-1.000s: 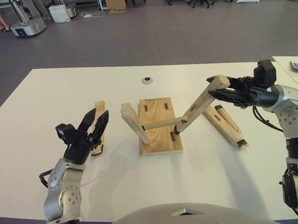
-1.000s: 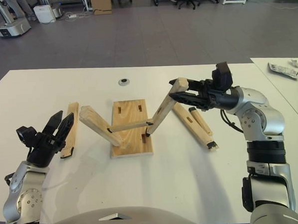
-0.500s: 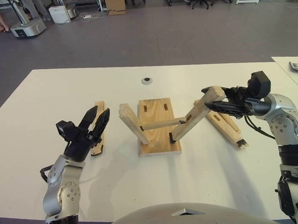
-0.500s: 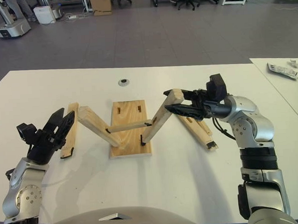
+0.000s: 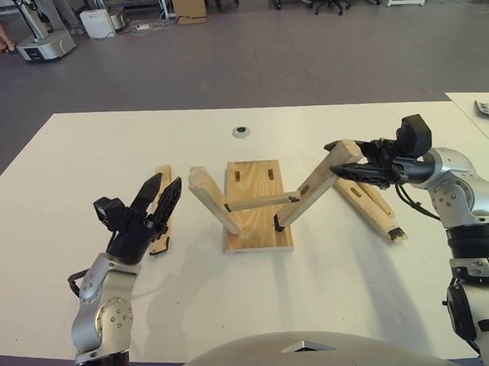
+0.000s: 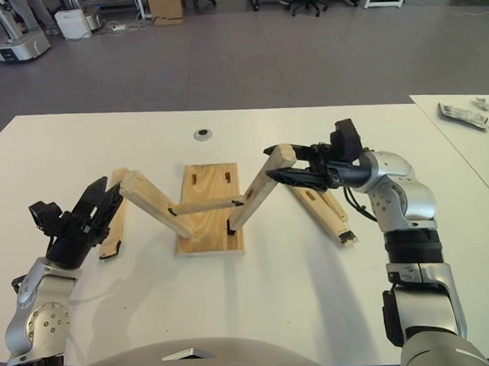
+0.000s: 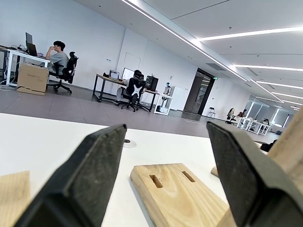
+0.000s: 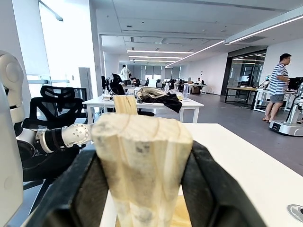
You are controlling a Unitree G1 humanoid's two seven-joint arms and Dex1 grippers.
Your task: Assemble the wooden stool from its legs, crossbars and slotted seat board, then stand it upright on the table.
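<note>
**Leg Frame Alignment Over the Seat Board Slots**

The right gripper (image 5: 336, 158) is closed on the upper end of one leg (image 5: 314, 187). In the right wrist view its fingers (image 8: 71, 198) press on both sides of the end grain, with no gap visible.

The long axis of this leg slopes down from the gripper toward the robot's left. Its lower end meets the near right part of the seat board (image 5: 257, 182). A crossbar (image 5: 262, 202) reaches toward it from a second leg (image 5: 211, 197), which leans outward to the left, its foot also on the board.

The board lies flat on the table (image 5: 317, 310) between the two arms. Whether either foot is seated in a slot cannot be determined.

The right arm is judged the working arm; the coming move depends on bringing the feet square over the near slots.

The left gripper (image 5: 164, 187) is partly open and holds nothing. It hovers over a loose wooden piece (image 5: 163, 171) left of the board. Two further loose pieces (image 5: 368, 201) lie to the right
</note>
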